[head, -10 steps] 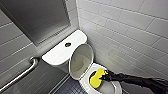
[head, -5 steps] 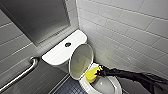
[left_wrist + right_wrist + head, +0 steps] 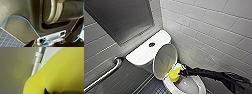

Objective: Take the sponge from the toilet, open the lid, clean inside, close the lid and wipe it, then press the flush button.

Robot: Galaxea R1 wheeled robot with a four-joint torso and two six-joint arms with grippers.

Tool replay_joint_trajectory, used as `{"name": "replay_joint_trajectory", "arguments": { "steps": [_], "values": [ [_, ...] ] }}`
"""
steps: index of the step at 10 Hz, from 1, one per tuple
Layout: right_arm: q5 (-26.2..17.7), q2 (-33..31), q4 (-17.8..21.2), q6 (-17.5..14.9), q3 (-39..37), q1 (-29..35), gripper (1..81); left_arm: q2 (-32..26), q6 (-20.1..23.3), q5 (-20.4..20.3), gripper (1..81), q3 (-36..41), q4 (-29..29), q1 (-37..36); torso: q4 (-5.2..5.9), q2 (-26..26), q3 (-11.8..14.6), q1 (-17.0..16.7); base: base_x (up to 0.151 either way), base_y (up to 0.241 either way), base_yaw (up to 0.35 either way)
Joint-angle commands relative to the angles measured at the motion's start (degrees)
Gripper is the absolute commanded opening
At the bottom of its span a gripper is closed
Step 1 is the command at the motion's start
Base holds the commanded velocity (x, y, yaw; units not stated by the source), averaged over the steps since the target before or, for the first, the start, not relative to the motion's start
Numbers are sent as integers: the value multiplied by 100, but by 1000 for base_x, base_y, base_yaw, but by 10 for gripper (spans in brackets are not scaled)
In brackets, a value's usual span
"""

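White tiled walls (image 3: 214, 27) meet in a corner, and a large grey panel (image 3: 121, 17) is set into the one on the left. Dark tiles cover the floor (image 3: 155, 88); a patch of the same tiling (image 3: 7, 37) shows in the left wrist view, beside the robot's own dark body and a blue cable (image 3: 28, 23).

The toilet (image 3: 144, 53) stands in the corner with its tank against the left wall. The lid (image 3: 165, 60) is raised, its hollow inner side facing out over the bowl (image 3: 190, 86). A metal grab bar (image 3: 105, 73) runs along the wall beside the tank.

The right arm (image 3: 216, 75) comes in from the right, stretched low across the bowl. At its end the right gripper (image 3: 181, 73) is clamped on the sponge (image 3: 174, 74), which sticks out past the fingertips on the side away from the arm. The sponge is at the bowl's rim on the lid side, just below the lid's lower edge (whether it presses on the ceramic cannot be told from above).

In the right wrist view the sponge (image 3: 60, 72) looms large and close, with a dark bit of the gripper at its edge and the lid's white hinge behind it.

The flush button (image 3: 151, 44) sits in the middle of the tank cover, well apart from the gripper.
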Motion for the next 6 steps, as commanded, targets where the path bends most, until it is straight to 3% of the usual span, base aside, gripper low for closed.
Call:
{"name": "replay_joint_trajectory", "arguments": {
  "steps": [1, 4, 6],
  "values": [
    [84, -16, 50, 21, 806, 882, 10, 32, 27, 533, 811, 26, -27, 189, 0, 0, 0, 0, 0, 0, 0],
    [84, -446, 33, 55, 1465, 909, 10, 32, 27, 533, 811, 27, -27, 180, 0, 0, 0, 0, 0, 0, 0],
    [93, -456, 33, 65, 1519, 830, 10, 41, 27, 533, 811, 27, -27, 154, 0, 0, 0, 0, 0, 0, 0]
  ]
}}
